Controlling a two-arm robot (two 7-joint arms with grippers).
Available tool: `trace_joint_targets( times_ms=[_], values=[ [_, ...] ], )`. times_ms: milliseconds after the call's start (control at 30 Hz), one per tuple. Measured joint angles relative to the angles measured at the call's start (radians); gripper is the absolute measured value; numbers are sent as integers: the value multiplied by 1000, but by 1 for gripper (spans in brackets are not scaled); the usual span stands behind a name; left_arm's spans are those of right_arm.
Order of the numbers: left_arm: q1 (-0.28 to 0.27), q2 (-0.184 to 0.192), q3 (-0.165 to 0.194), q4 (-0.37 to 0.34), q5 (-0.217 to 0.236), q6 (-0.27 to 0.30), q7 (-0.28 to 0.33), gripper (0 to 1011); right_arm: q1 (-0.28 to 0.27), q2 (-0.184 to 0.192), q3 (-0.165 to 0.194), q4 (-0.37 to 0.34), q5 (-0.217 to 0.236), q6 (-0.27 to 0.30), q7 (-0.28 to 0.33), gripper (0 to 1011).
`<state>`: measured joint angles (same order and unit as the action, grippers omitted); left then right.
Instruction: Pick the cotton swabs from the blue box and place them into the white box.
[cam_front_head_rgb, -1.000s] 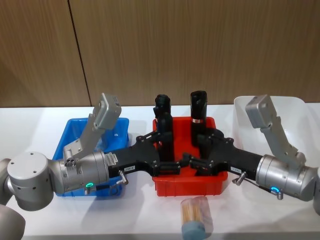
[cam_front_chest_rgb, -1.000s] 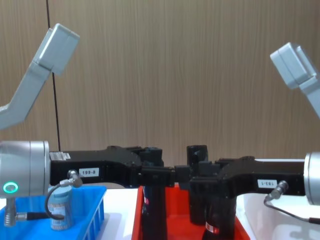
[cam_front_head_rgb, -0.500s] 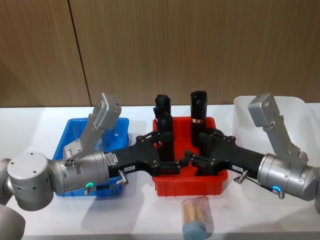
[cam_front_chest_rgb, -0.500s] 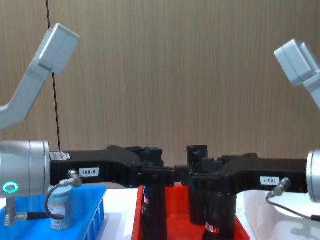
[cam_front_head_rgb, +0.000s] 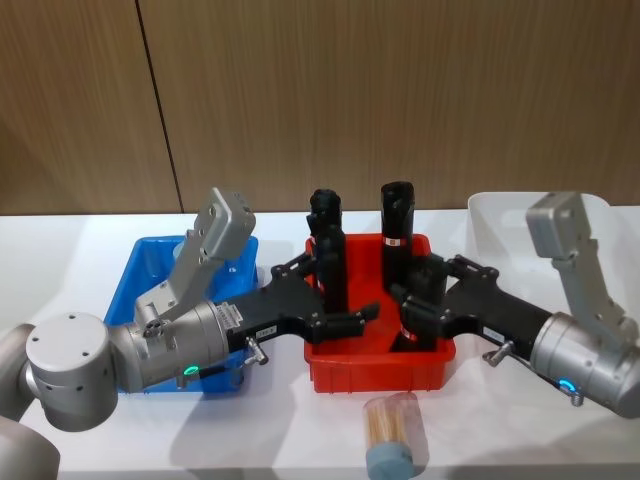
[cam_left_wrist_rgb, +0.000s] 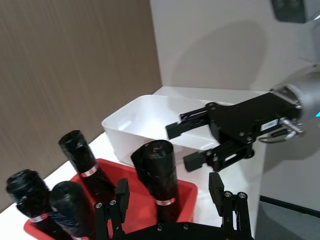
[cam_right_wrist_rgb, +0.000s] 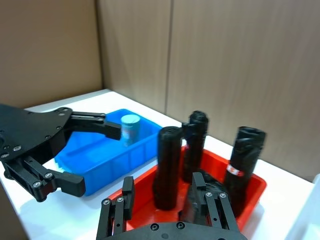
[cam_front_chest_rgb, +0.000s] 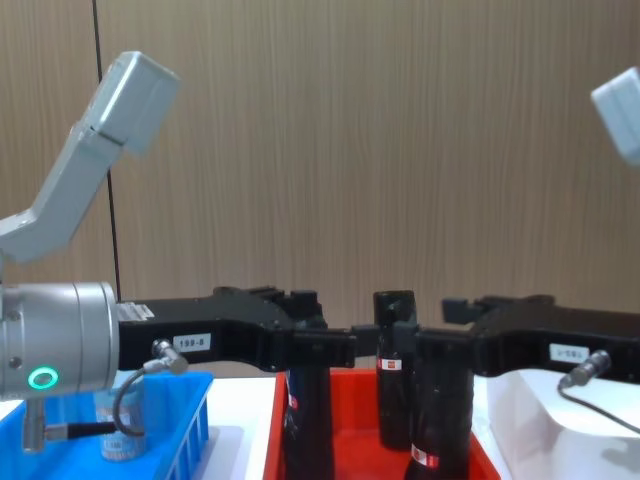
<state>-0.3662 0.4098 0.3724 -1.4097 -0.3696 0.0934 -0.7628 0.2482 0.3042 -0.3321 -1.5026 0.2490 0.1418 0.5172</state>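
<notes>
Head view: left gripper (cam_front_head_rgb: 326, 294) and right gripper (cam_front_head_rgb: 422, 290) both gape open over the red tray (cam_front_head_rgb: 380, 376), one cotton swabs tub (cam_front_head_rgb: 390, 432) lying on the table (cam_front_head_rgb: 60, 252) out front; right wrist view: another tub (cam_right_wrist_rgb: 131, 127) upright in the blue box (cam_right_wrist_rgb: 125, 155).

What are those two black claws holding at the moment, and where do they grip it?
Nothing. The left end effector and the right end effector are both open and empty, near the red tray.
</notes>
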Motion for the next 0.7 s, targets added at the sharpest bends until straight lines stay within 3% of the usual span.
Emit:
trace_joint_targets(
  times_ms=[133, 467, 700],
  values=[
    [9, -2, 5, -15, 12, -6, 51, 1004, -29, 4, 12, -30, 5, -13, -50, 721],
    [34, -7, 21, -56, 44, -20, 191, 1004, -110, 14, 45, -111, 17, -45, -189, 987],
    [49, -11, 31, -82, 64, -30, 283, 1004, -163, 21, 66, -164, 24, -66, -279, 1002]
  ],
)
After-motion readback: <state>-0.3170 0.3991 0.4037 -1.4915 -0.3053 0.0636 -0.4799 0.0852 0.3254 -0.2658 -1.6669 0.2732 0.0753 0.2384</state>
